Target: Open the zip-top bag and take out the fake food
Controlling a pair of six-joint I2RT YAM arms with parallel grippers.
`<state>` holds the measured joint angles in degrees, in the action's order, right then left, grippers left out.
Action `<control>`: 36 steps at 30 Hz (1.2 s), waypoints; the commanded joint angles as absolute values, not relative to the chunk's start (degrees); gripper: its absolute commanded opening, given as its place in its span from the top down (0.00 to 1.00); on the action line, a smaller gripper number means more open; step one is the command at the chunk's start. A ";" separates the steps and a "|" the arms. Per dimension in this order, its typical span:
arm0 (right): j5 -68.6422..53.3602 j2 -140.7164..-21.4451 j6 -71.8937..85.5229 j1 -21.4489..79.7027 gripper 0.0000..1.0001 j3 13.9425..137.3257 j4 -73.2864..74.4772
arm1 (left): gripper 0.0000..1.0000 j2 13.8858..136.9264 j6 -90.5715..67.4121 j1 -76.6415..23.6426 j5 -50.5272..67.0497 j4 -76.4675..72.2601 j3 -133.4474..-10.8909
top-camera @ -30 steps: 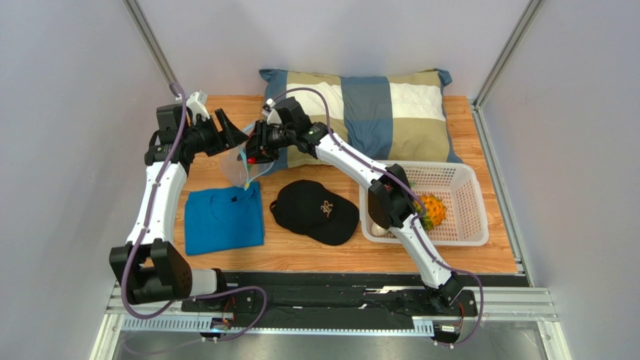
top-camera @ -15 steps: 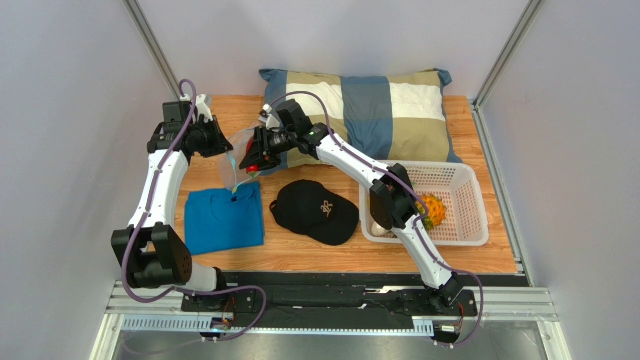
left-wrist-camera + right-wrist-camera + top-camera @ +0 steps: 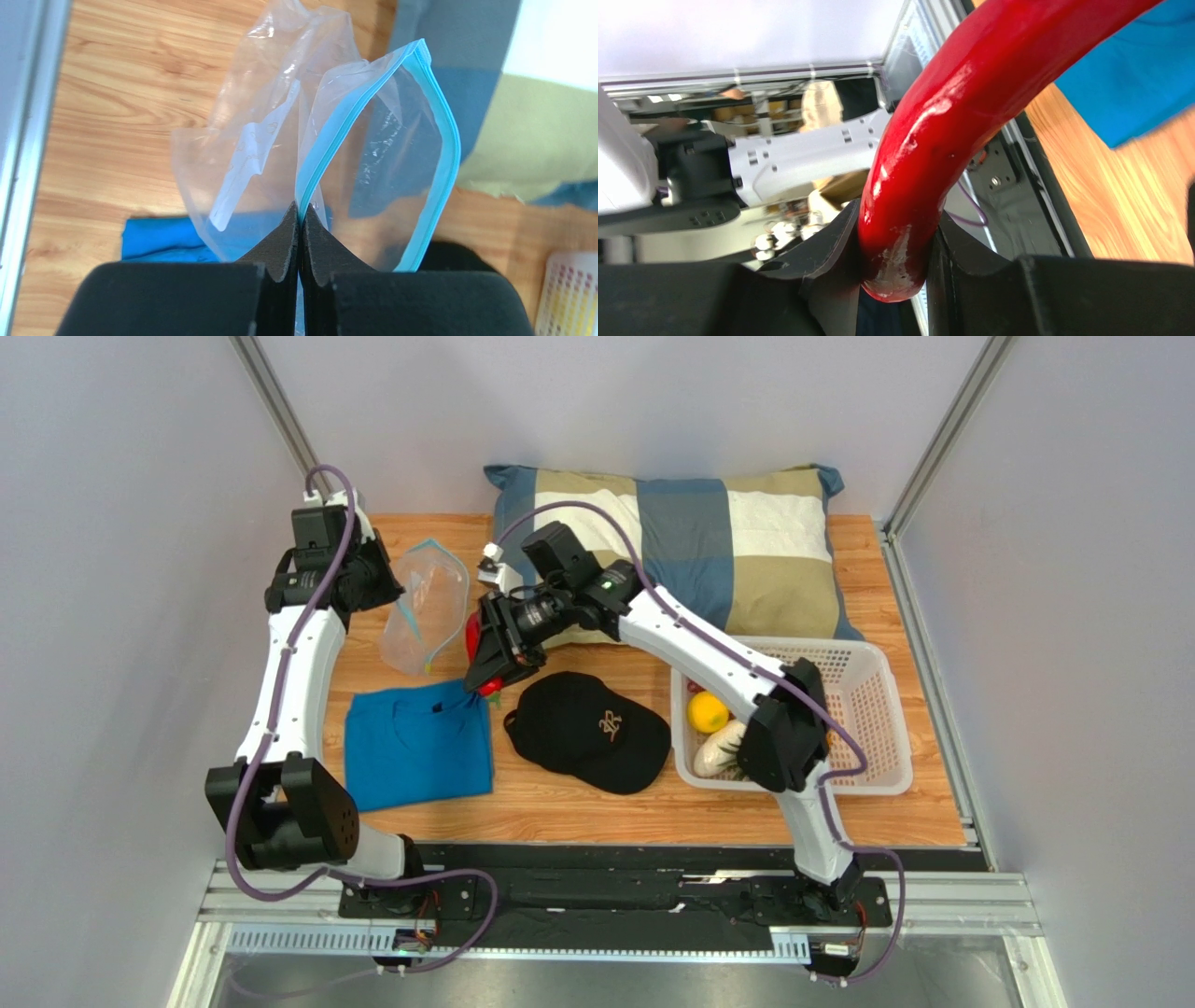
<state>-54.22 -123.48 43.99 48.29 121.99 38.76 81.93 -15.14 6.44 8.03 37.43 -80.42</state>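
Observation:
The clear zip-top bag (image 3: 425, 602) hangs open at the back left, its teal zip strip (image 3: 435, 126) spread into a loop. My left gripper (image 3: 386, 588) is shut on one side of that strip (image 3: 302, 210). The bag looks empty in the left wrist view. Just right of the bag, my right gripper (image 3: 484, 662) is shut on a red chili (image 3: 948, 126), held outside the bag above the shirt's corner. More fake food lies in the white basket (image 3: 877, 686): a yellow lemon (image 3: 709, 711) and a cream-white vegetable (image 3: 720, 746).
A folded blue shirt (image 3: 418, 745) lies at the front left, with a black cap (image 3: 586, 728) beside it. A checked pillow (image 3: 673, 532) fills the back of the table. The right arm's elbow (image 3: 779, 742) hangs over the basket.
My left gripper shut on the bag's zip strip and drew it back and left. My right gripper pulled the red chili out toward the front. The right elbow swung right, uncovering the lemon and white vegetable.

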 commanded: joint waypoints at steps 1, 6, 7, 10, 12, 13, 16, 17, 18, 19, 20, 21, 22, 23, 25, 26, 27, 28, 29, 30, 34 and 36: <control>-43.88 -111.20 34.55 46.42 1.00 116.92 52.10 | 1.00 83.05 -19.34 6.24 -1.83 34.63 -84.28; -28.69 -96.88 32.87 40.53 1.00 100.05 57.04 | 1.00 90.60 -20.04 6.24 -9.30 37.43 -92.09; -26.74 -94.85 33.05 37.91 1.00 94.19 57.74 | 1.00 93.66 -19.87 6.24 -11.23 38.40 -95.07; -20.93 -86.50 32.35 31.59 1.00 84.07 58.53 | 1.00 98.50 -19.25 6.15 -15.90 39.90 -97.55; -16.55 -82.64 31.65 27.88 1.00 80.00 59.32 | 1.00 100.71 -18.73 6.24 -17.22 39.73 -98.08; -16.09 -81.83 30.94 24.29 1.00 78.33 58.98 | 1.00 102.72 -18.63 6.24 -16.97 39.20 -98.52; -14.50 -81.38 28.13 18.40 0.99 73.22 58.53 | 0.75 107.12 -18.11 6.24 -13.63 39.89 -101.15; -13.89 -81.82 27.34 17.24 0.99 71.99 58.97 | 0.68 107.92 -18.28 6.24 -12.93 40.60 -102.03; -12.23 -82.09 26.12 15.23 0.96 71.03 59.32 | 0.61 108.36 -18.72 6.24 -11.96 41.21 -102.65; -11.69 -82.70 25.32 14.25 0.94 70.23 59.33 | 0.59 108.54 -19.59 6.24 -11.43 42.00 -103.35; -11.17 -83.14 24.62 13.46 0.93 69.01 59.33 | 0.52 108.37 -19.95 6.33 -11.08 42.27 -103.53; -10.38 -83.49 23.30 12.40 0.89 68.91 59.33 | 0.24 108.11 -20.21 6.24 -10.20 42.45 -103.71; -9.76 -84.63 22.77 12.04 0.85 68.91 59.41 | 0.20 107.41 -20.82 6.24 -9.76 43.58 -104.32; -9.06 -85.07 22.15 11.95 0.80 69.17 59.50 | 0.13 107.14 -20.92 6.24 -8.89 44.20 -104.76; -7.39 -86.65 21.19 11.87 0.63 70.66 59.94 | 0.12 106.00 -21.35 6.15 -7.91 46.92 -106.34; -7.38 -87.10 21.18 11.87 0.56 70.93 60.12 | 0.10 105.13 -21.88 6.07 -7.48 47.28 -106.35; -7.47 -87.36 21.09 11.95 0.47 71.62 60.55 | 0.09 104.33 -22.15 6.06 -6.25 47.81 -106.26; -7.56 -87.54 21.44 11.95 0.43 71.80 60.90 | 0.07 102.50 -22.67 5.98 -5.89 49.38 -106.17; -7.38 -87.37 21.62 12.04 0.38 71.72 61.08 | 0.05 101.52 -23.81 5.89 -5.37 50.00 -105.91; -7.21 -87.19 21.88 11.95 0.30 71.63 61.35 | 0.02 100.47 -24.60 5.45 -3.71 50.79 -105.56; -6.07 -85.35 21.53 12.22 0.23 70.84 62.93 | 0.01 91.62 -27.15 0.38 -1.41 52.47 -100.13; -3.97 -82.46 21.45 13.35 0.22 71.45 64.76 | 0.01 86.61 -27.68 -3.94 -0.45 52.65 -98.01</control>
